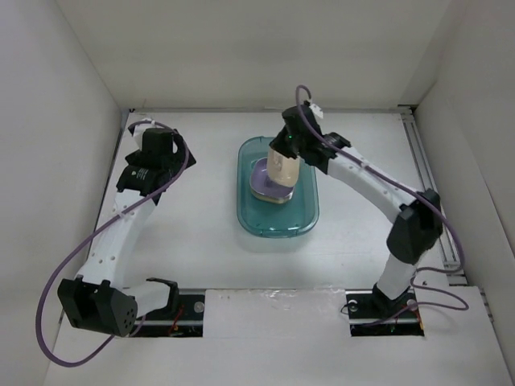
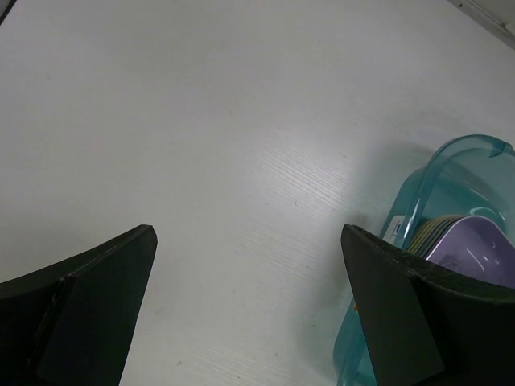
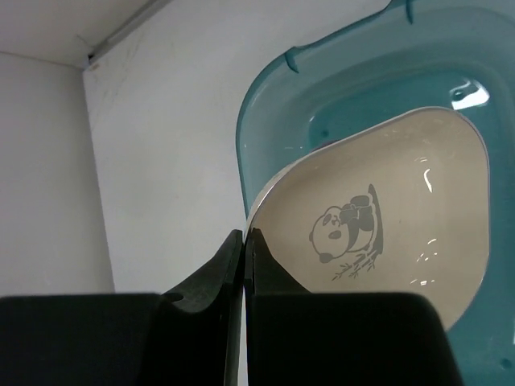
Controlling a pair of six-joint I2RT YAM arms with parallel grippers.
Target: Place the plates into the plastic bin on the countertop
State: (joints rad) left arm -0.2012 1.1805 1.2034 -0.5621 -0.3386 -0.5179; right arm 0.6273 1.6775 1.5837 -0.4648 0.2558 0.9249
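The teal plastic bin [image 1: 302,217] sits in the middle of the white countertop [image 1: 201,209]. A stack of plates lies inside it, a purple plate [image 1: 261,178] on top; the stack also shows in the left wrist view [image 2: 475,249]. My right gripper [image 3: 245,238] is shut on the rim of a cream plate [image 3: 402,209] with a panda motif and holds it tilted over the bin [image 3: 354,72]. The cream plate [image 1: 282,171] hangs above the stack. My left gripper [image 2: 249,241] is open and empty over bare counter, left of the bin [image 2: 451,173].
White walls enclose the counter. A metal rail [image 1: 430,173] runs along the right edge and another along the back edge.
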